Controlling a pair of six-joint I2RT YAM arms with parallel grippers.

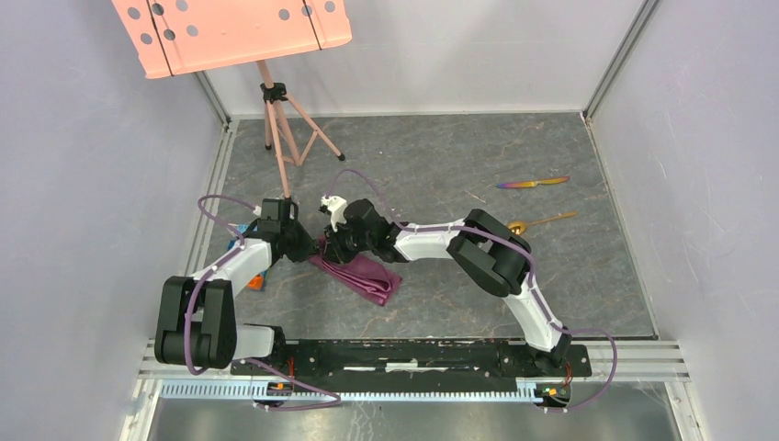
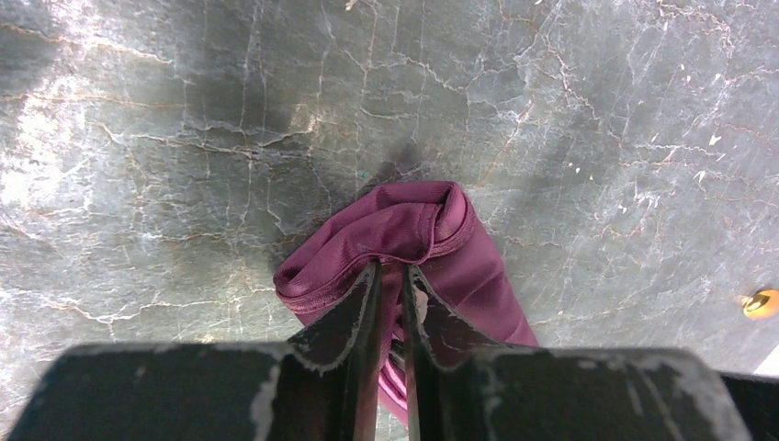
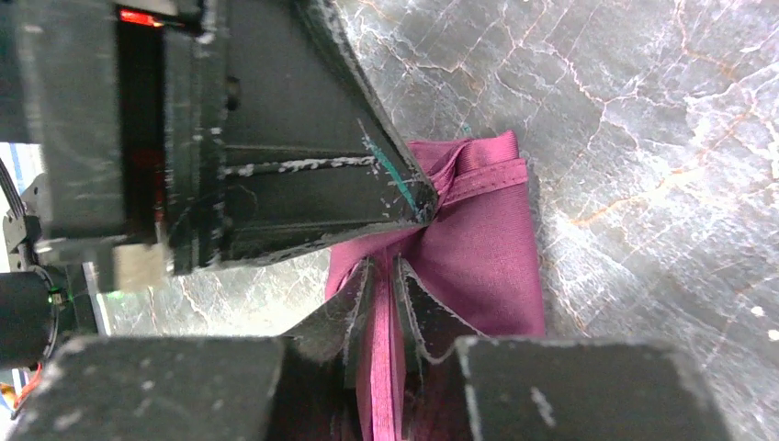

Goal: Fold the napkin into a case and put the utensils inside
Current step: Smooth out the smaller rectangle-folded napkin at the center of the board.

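While the napkin [image 1: 369,276] is lying bunched left of centre, the left gripper [image 2: 390,268] and right gripper [image 3: 384,264] are holding its hem, jaws nearly shut; pulling evenly apart should be flattening the fold.

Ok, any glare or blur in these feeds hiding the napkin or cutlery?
Top view: even light, sharp; napkin partly covered, knife and spoon clear. Left wrist: glare on the table at left, napkin sharp. Right wrist: left pincer blocks the upper left, dark; napkin crisp.
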